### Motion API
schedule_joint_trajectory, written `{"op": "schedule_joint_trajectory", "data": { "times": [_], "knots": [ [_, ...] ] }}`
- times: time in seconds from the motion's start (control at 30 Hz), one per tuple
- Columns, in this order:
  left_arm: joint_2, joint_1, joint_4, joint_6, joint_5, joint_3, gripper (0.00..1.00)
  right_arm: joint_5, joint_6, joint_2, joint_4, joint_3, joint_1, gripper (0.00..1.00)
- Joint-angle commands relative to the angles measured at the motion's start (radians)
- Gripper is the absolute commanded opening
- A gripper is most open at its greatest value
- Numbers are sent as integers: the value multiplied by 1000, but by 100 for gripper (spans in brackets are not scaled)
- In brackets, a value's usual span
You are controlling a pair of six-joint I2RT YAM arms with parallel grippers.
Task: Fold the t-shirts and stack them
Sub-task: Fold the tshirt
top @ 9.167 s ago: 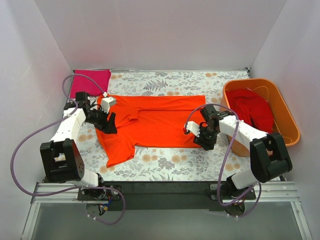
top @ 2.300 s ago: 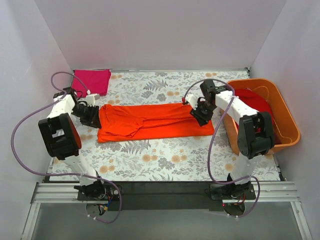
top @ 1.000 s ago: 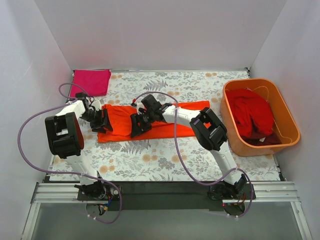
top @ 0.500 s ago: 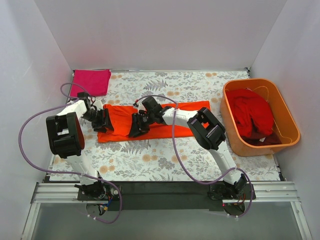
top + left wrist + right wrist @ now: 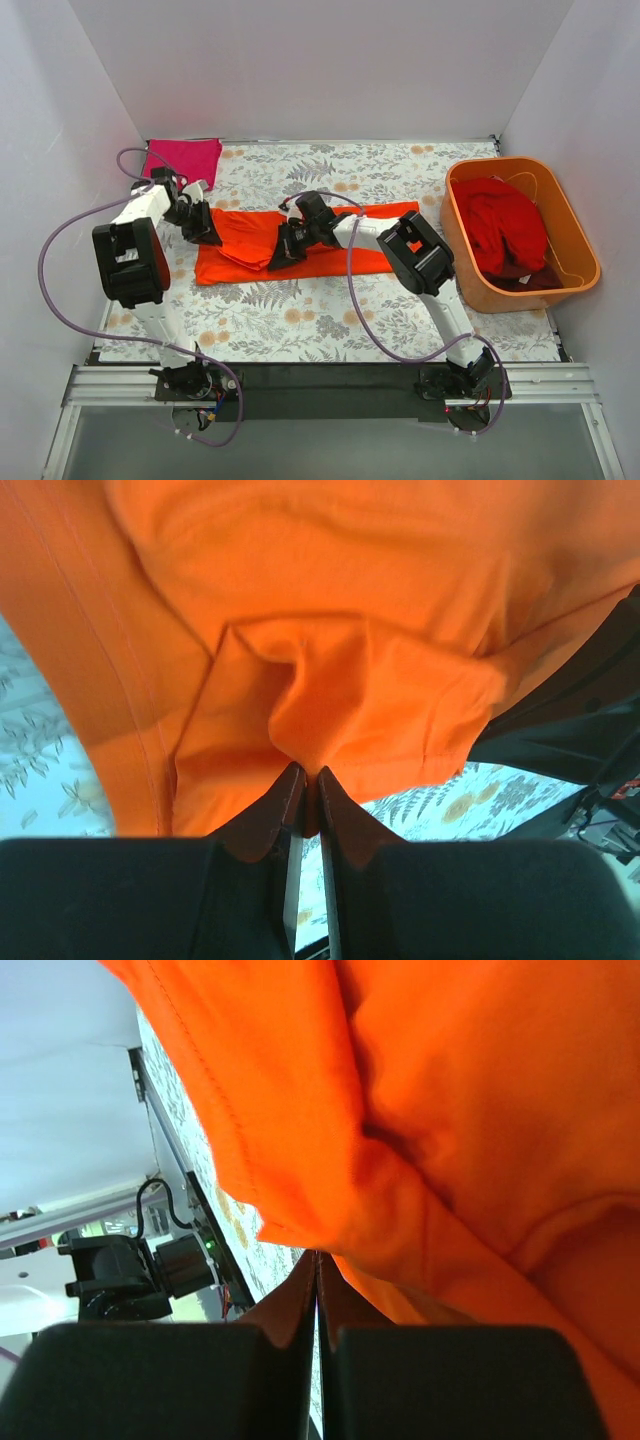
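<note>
The orange t-shirt [image 5: 330, 262] lies on the flowered table as a long folded strip. At the strip's left end my left gripper [image 5: 208, 234] is shut on a bunched fold; in the left wrist view the orange t-shirt [image 5: 330, 630] is pinched between the left gripper [image 5: 308, 780] tips. Near the strip's middle, at its front edge, my right gripper [image 5: 282, 254] is shut; in the right wrist view the right gripper [image 5: 317, 1258] tips meet on the edge of the orange t-shirt [image 5: 480, 1110]. A magenta-pink t-shirt [image 5: 183, 163] lies folded at the back left. A red t-shirt [image 5: 505, 225] sits crumpled in the tub.
The orange plastic tub [image 5: 500, 160] stands at the right side of the table. White walls close in the back and both sides. The right arm reaches across the orange strip from the right.
Both grippers have closed on the orange t-shirt. The left gripper has shifted slightly toward the back, and the shirt's left end is lifted and bunched.
</note>
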Motion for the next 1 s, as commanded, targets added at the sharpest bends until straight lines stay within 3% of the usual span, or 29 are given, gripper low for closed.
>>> {"op": "schedule_joint_trajectory", "data": {
  "times": [0.0,0.2,0.33,0.47,0.53,0.6,0.73,0.97],
  "knots": [
    [35,-4,-22,-22,62,92,8,-37,-16,-46,64,33,-28,1],
    [150,-10,-15,-78,176,236,9,-30,-159,-140,5,-27,-86,6],
    [215,-16,39,-123,240,298,12,14,-393,-213,-145,-76,-130,6],
    [246,-16,131,-189,332,326,28,68,-577,-307,-308,-148,-160,6],
    [229,-16,218,-222,378,317,32,104,-642,-339,-337,-174,-180,6],
    [200,-15,275,-263,385,275,35,126,-746,-379,-400,-191,-195,6],
    [-10,-4,410,-245,328,114,36,234,-906,-428,-509,-191,-227,4],
    [-236,-4,337,-188,305,-174,40,469,-1064,-497,-577,-266,-262,1]
  ]
}}
